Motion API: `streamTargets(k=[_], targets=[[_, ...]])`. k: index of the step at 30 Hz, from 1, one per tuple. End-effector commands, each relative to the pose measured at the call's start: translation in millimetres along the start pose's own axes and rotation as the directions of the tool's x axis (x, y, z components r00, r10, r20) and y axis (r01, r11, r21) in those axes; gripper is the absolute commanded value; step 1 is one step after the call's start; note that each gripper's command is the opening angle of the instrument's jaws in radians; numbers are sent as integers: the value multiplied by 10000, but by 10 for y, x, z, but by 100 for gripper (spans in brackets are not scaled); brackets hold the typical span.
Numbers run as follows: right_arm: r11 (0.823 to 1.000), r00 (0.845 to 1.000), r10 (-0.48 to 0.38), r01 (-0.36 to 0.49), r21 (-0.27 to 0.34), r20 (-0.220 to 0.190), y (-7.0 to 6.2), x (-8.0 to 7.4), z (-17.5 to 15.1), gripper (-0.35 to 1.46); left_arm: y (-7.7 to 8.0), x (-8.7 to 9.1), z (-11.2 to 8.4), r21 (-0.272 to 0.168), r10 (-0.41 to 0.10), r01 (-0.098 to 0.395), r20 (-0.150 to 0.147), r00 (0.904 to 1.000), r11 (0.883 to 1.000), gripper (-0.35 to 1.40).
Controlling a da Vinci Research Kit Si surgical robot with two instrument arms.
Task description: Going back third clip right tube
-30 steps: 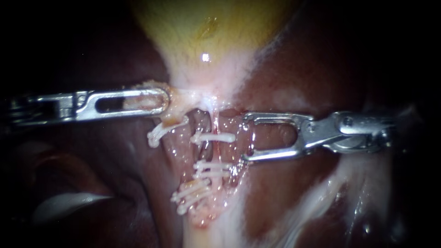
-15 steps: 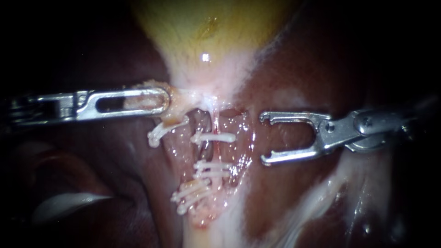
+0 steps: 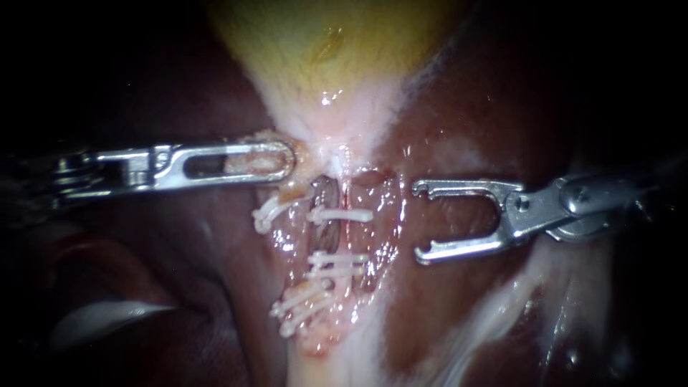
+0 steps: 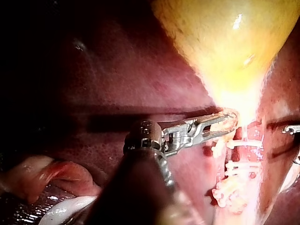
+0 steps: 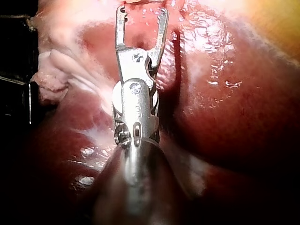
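Note:
The yellow gallbladder [image 3: 322, 43] narrows to a pale neck above two tubes carrying several white clips. The right tube holds one clip [image 3: 340, 213] and a pair lower down [image 3: 335, 264]. My left instrument [image 3: 283, 159] comes in level from the left, jaws shut on tissue at the gallbladder's neck; the left wrist view shows the same hold [image 4: 226, 122]. My right instrument [image 3: 421, 222] sits to the right of the clipped tubes, apart from them, jaws open and empty. In the right wrist view, its jaws [image 5: 142, 11] stand spread over wet liver.
Dark red liver [image 3: 502, 107] surrounds the tubes on both sides. Pale fatty strands [image 3: 502, 308] run down at lower right. A whitish fold [image 3: 107, 315] lies at lower left. The left tube carries a clip [image 3: 271, 209] high up and two [image 3: 301, 304] lower.
My right instrument has drawn back to the right, away from the clipped right tube, jaws open and empty. My left instrument has shifted right, taking the held neck tissue and upper left clip along.

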Motion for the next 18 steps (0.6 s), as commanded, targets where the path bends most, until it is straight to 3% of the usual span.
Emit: streamTargets(k=[1, 8, 18], targets=[[10000, 10000, -2, 2, 2, 5, 0, 0, 0, 50, 2, 2, 4, -26, 24, -24, -78, 10000, 10000, -35], [10000, 10000, -2, 2, 4, 2, 0, 0, 0, 50, 13, 14, 24, -119, -63, 59, -294, 9995, 9999, -35], [10000, 10000, -3, 3, 9, -6, -2, 1, 1, 50, 15, 15, 25, -130, -50, 45, -357, 9994, 9999, -35]])
